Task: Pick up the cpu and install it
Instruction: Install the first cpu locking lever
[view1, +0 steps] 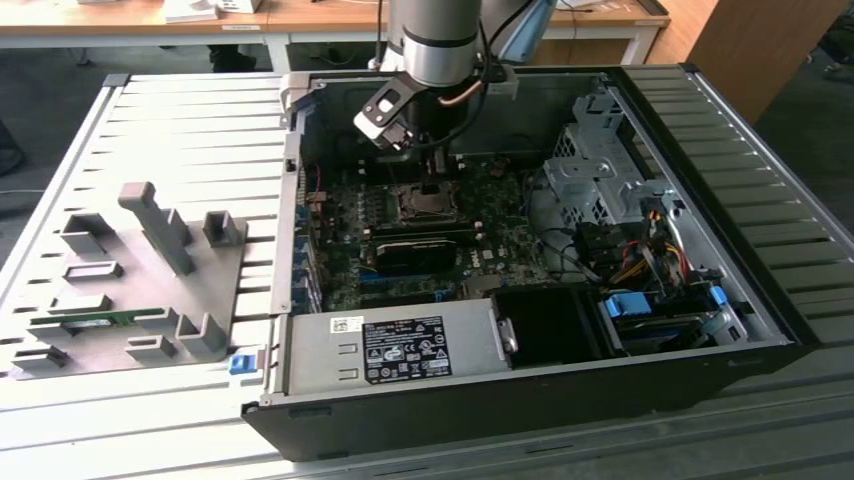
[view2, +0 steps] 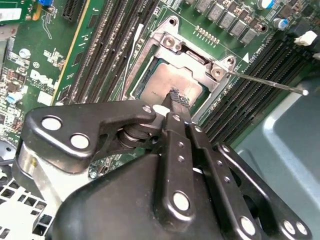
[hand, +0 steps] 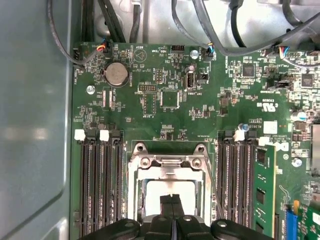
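Note:
The cpu (view2: 162, 80) lies flat in the motherboard's metal-framed socket (view2: 172, 44), silvery top up; the first wrist view shows the cpu (hand: 152, 197) inside the socket frame (hand: 167, 161) as well. My gripper (view2: 175, 97) hangs straight over it, its two black fingers pressed together with no gap, tips at or just above the chip's top. The same shut tips of the gripper (hand: 171, 201) cover part of the chip's middle. In the exterior view the gripper (view1: 431, 172) reaches down into the open computer case just above the socket (view1: 430, 203).
Memory slots (hand: 97, 180) flank the socket, and a thin lever rod (view2: 270, 84) juts out beside it. The case holds a power supply (view1: 400, 345), drive cage (view1: 594, 170) and cables (view1: 641, 250). A grey fixture plate (view1: 120, 290) with blocks lies at the exterior view's left.

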